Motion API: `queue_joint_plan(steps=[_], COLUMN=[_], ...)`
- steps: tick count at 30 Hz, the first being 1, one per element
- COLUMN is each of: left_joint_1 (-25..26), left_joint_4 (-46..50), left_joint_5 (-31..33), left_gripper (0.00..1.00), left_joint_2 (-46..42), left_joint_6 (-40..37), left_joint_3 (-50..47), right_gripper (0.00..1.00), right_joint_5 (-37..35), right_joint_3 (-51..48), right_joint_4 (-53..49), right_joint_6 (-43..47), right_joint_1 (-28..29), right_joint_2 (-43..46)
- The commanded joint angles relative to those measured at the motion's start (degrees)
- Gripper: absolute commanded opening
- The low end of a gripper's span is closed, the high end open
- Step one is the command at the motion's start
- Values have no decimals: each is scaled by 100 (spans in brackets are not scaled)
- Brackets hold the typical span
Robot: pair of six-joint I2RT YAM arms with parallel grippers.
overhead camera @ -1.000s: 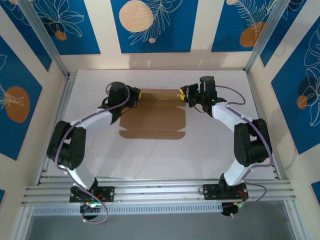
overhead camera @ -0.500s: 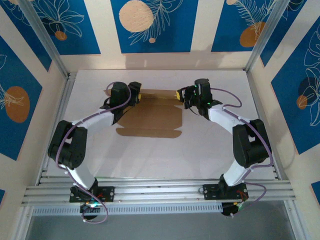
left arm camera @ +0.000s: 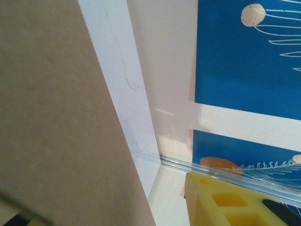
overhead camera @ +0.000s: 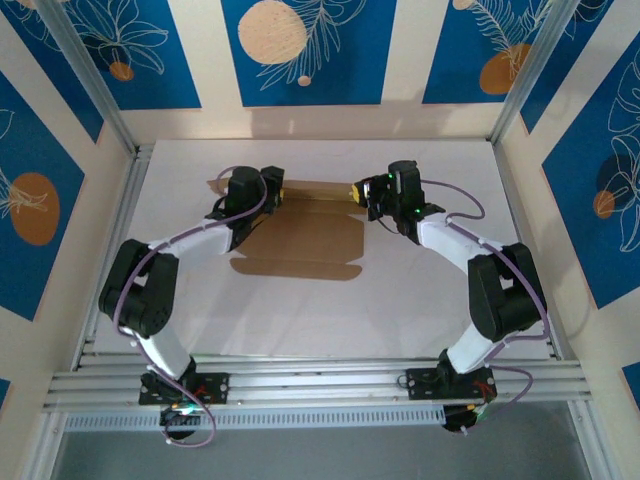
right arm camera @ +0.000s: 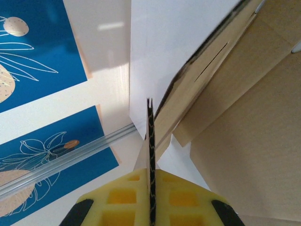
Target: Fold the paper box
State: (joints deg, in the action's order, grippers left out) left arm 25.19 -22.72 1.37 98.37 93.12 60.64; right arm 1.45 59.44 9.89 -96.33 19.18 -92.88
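Observation:
The paper box (overhead camera: 300, 240) is a brown cardboard sheet with flaps, its far side folded up, lying in the middle of the white table (overhead camera: 420, 310). My left gripper (overhead camera: 272, 188) is at its far left corner and my right gripper (overhead camera: 358, 190) at its far right corner. In the right wrist view the yellow fingers (right arm camera: 181, 195) of the right gripper (right arm camera: 150, 172) are shut on a thin flap of the paper box (right arm camera: 244, 117), seen edge-on. In the left wrist view the left gripper (left arm camera: 108, 197) is open. A cardboard panel (left arm camera: 56, 122) stands beside one yellow finger (left arm camera: 221, 202), with a gap between them.
Patterned blue and cream walls (overhead camera: 300, 50) close in the table on three sides. Aluminium posts (overhead camera: 90, 80) stand at the far corners. A metal rail (overhead camera: 320, 380) runs along the near edge by the arm bases. Bare table lies in front of the box.
The left gripper went from shut to open at the box's far left corner. The right gripper moved slightly left with the flap. The box shifted left, and a left flap now shows.

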Motion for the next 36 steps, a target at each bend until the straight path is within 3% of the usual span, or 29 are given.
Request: queue_joint_plan(steps=[1,7,15,31,36], left_joint_1=[47,39,3,21,6], left_joint_4=[-13,29,1151,2631,2238], left_joint_5=[202,233,282,-369,-417], left_gripper=[39,20,0,0,14], left_joint_2=[137,218,26,-361,-388], left_joint_6=[25,35,-246,-257,-440], left_joint_3=[35,114,653,1149,1079], right_gripper=[0,0,0,2,2], right_joint_5=[-49,143,208,266,241], right_joint_3=[-23,225,970,1122,1096], right_joint_4=[-15,-460,-1957,-3143,-3081], right_joint_6=[-87,-215,-173,-228,-405], right_joint_1=[43,53,78,165,97], right_joint_2=[108,17,32,484,493])
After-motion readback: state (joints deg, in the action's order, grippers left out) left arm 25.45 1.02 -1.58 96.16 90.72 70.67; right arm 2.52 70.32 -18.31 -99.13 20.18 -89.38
